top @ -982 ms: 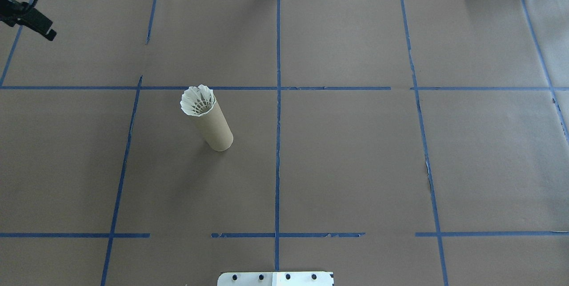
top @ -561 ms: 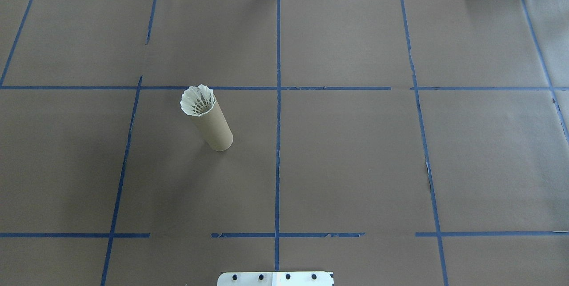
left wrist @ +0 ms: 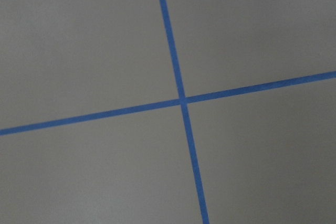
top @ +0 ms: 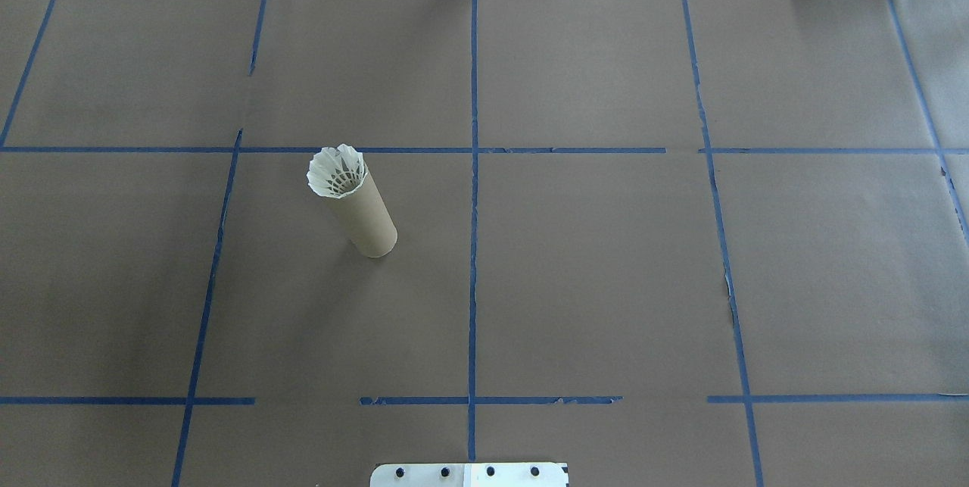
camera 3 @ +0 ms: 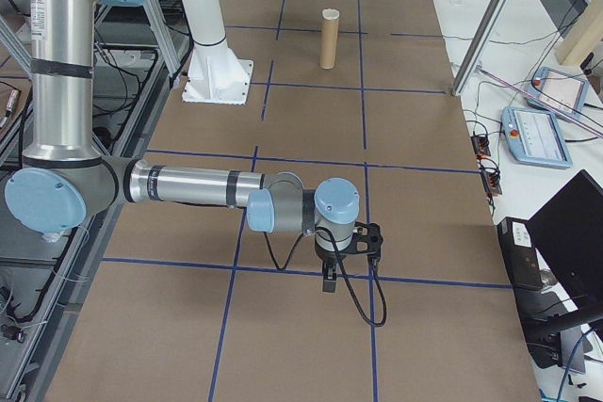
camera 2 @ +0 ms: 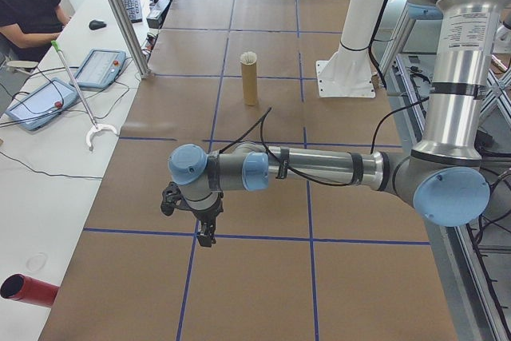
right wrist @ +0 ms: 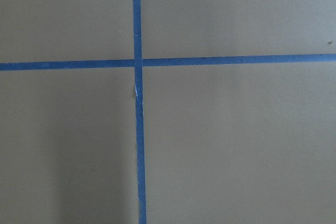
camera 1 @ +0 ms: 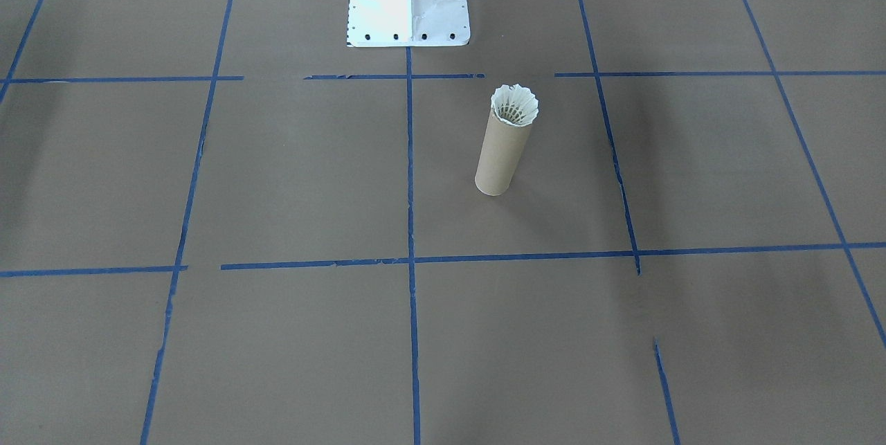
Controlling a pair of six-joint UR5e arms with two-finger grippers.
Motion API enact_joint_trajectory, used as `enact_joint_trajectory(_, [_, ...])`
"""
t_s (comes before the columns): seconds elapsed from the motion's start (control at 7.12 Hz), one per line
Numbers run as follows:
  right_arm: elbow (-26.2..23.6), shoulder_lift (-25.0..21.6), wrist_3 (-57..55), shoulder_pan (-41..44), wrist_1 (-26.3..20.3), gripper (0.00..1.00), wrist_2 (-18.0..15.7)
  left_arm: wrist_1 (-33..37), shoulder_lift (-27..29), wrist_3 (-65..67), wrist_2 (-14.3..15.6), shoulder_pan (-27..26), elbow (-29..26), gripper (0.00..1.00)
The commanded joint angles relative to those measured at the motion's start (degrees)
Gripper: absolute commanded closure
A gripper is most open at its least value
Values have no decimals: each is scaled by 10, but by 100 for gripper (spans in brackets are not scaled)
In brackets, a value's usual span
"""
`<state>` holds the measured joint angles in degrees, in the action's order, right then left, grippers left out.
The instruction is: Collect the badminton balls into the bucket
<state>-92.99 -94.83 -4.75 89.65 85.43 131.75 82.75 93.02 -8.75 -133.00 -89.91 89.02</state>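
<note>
While overhead shows shuttlecock (top: 336, 171) in bucket (top: 366, 219), side views show arms; jaws' state unclear

The left arm (camera 2: 319, 169) is stretched out level, with its gripper (camera 2: 206, 237) pointed downward. The right arm (camera 3: 188, 185) is held the same way, its gripper (camera 3: 330, 284) pointed downward too. The jaws' state cannot be told.

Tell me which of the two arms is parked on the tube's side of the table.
The left arm: the cardboard tube, shuttlecock in its mouth, stands left of the centre tape line in the overhead view. The right arm is parked at the opposite end.
</note>
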Motion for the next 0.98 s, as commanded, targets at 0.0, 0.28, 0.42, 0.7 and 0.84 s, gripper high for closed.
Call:
enact_joint_trajectory(0.0, [0,0,0,0,0,0,0,0,-15,3,-2,-1,4,0])
enact_joint_trajectory(0.28, [0,0,0,0,0,0,-1,1,-45,5,-2,-1,55,0])
enact_joint_trajectory(0.42, [0,0,0,0,0,0,0,1,-47,6,-2,-2,68,0])
enact_joint_trajectory(0.7, [0,0,0,0,0,0,0,4,-45,65,-3,-1,71,0])
enact_joint_trajectory(0.84, [0,0,0,0,0,0,-1,13,-43,68,-3,-2,72,0])
